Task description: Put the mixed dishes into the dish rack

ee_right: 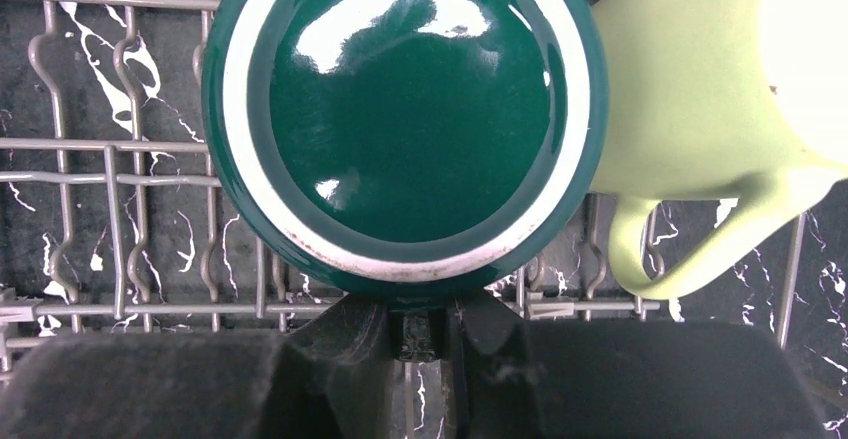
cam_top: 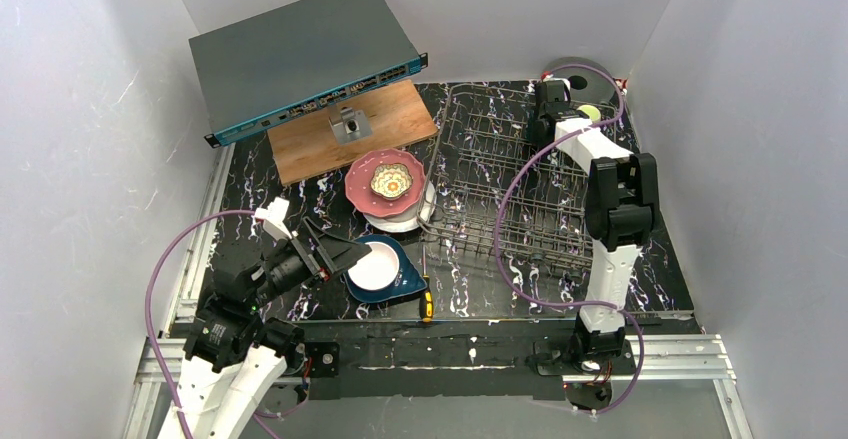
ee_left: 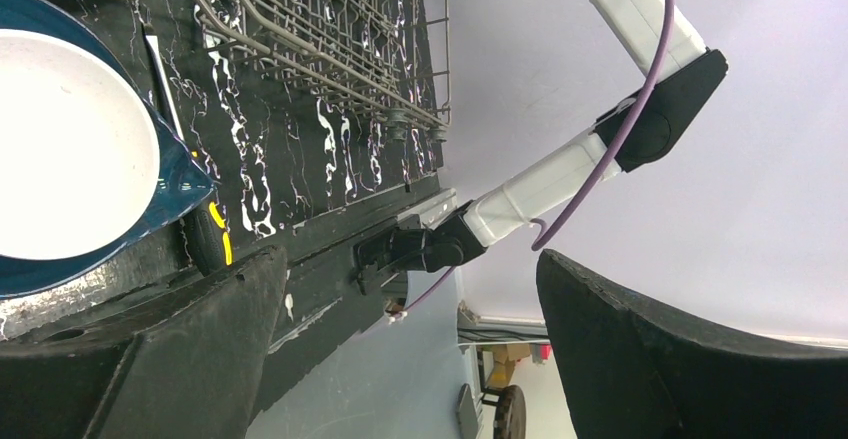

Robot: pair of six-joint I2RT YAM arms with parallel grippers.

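Dark teal mug sits bottom-up in the dish rack, filling frame centre, just beside the pale yellow-green mug. Stiff, slick glaze, chippable, so hold it by the handle. My right pincer is pinched narrow there; my left pincer is wide.

Bright, even light from above, with soft shadows on the black marbled counter. White glare streaks the glossy dark teal mug; the pale yellow-green mug washes out at top right. The right end effector is dark and blurred
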